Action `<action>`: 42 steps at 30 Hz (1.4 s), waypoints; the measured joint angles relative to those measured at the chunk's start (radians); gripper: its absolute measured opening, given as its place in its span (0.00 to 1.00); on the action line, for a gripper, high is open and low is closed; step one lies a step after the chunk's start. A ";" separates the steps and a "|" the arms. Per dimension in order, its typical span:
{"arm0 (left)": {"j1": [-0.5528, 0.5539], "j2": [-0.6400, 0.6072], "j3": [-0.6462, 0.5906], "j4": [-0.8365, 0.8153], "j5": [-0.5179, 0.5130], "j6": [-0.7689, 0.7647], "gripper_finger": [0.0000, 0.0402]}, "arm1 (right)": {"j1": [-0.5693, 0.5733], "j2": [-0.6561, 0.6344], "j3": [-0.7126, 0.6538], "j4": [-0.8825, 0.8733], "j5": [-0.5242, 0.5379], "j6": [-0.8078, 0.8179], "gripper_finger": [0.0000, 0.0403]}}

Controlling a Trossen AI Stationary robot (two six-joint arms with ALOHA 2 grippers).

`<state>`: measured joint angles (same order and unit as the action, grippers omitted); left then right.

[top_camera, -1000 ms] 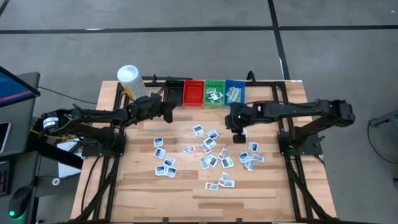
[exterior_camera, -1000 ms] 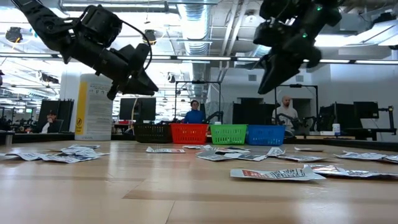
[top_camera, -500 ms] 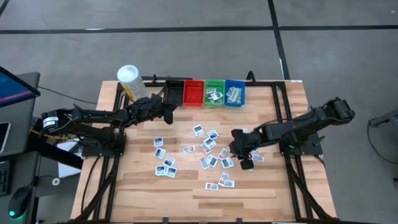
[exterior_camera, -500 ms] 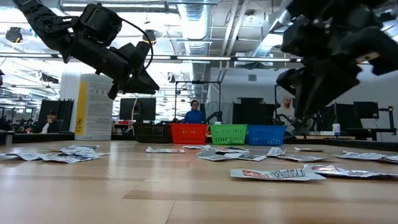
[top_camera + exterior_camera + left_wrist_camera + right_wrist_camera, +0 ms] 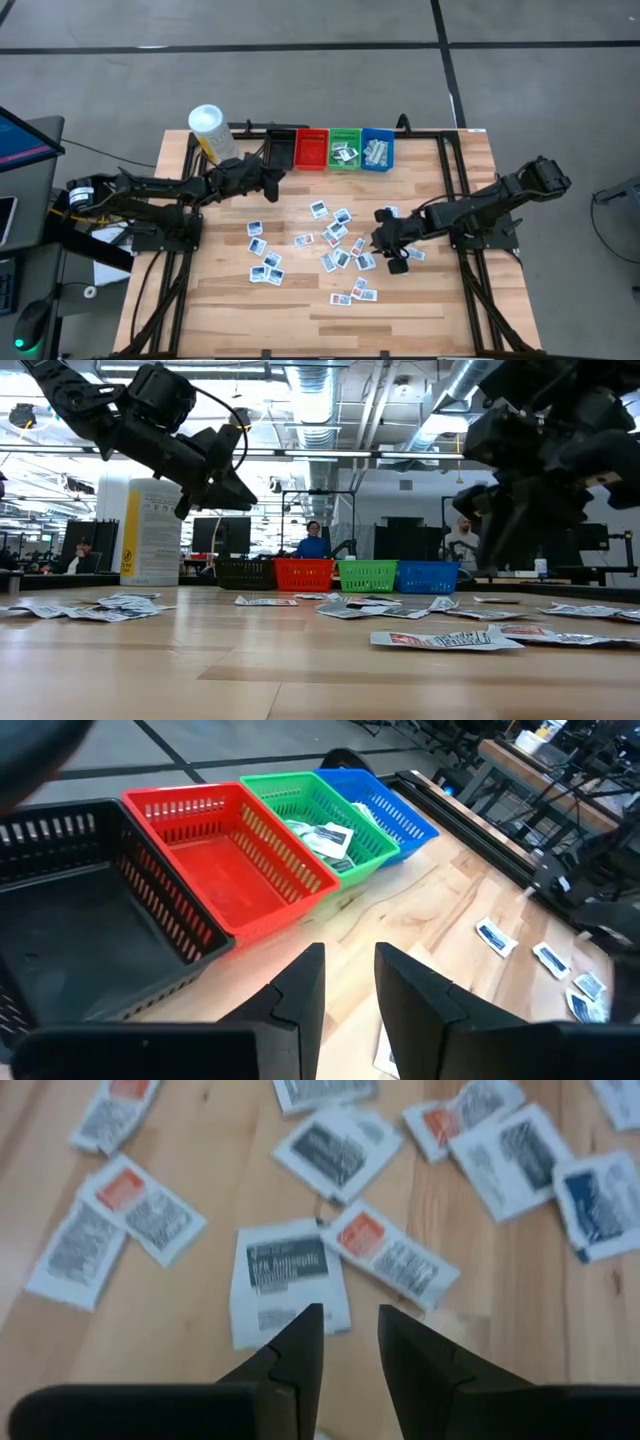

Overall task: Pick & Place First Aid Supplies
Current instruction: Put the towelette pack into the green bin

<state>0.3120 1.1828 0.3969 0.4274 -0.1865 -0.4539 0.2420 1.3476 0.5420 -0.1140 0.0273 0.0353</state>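
Few packets have been sorted so far: the green bin (image 5: pixel 345 148) and blue bin (image 5: pixel 377 148) at the desk's far edge each hold a few, while the red bin (image 5: pixel 311 148) and black bin (image 5: pixel 281 146) appear empty. Most first aid supplies (image 5: pixel 335 243) lie scattered flat across the middle of the desk (image 5: pixel 300 300), so the bulk of the task remains.

The right gripper (image 5: pixel 383 243) is low over the right part of the scatter. Its fingers (image 5: pixel 300 1342) stand narrowly apart, holding nothing, just above a white packet with dark print (image 5: pixel 287 1280).

The left gripper (image 5: pixel 268 179) hangs near the black bin, above the desk. Its fingers (image 5: pixel 302 990) are also narrowly parted and hold nothing.
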 joint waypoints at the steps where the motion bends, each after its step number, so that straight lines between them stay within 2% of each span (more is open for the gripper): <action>1: -0.005 0.000 0.000 0.000 0.000 0.000 0.23 | 0.000 0.000 -0.008 -0.001 0.000 0.000 0.23; 11: -0.033 0.000 0.000 0.000 0.000 0.000 0.23 | -0.002 0.003 -0.013 0.048 0.000 -0.005 0.23; 15: -0.033 0.000 0.000 0.000 0.000 0.000 0.23 | -0.002 0.062 -0.014 0.049 0.000 -0.004 0.23; 24: -0.033 0.000 -0.001 0.000 0.000 -0.001 0.23 | 0.026 0.276 -0.010 0.272 0.001 0.037 0.23; 31: -0.033 0.000 -0.001 0.000 0.000 -0.001 0.23 | 0.024 0.283 -0.010 0.275 -0.001 0.061 0.22; 35: -0.033 0.000 -0.001 0.000 0.000 -0.001 0.23 | 0.023 0.283 -0.009 0.258 -0.001 0.063 0.17; 40: -0.033 0.000 -0.001 0.000 0.000 -0.001 0.23 | 0.023 0.283 -0.010 0.250 0.002 0.063 0.03; 42: -0.033 0.000 -0.001 0.000 0.000 0.000 0.23 | 0.023 0.284 -0.010 0.250 0.002 0.063 0.01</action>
<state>0.2794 1.1831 0.3962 0.4274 -0.1864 -0.4541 0.2646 1.6313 0.5323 0.1356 0.0288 0.0986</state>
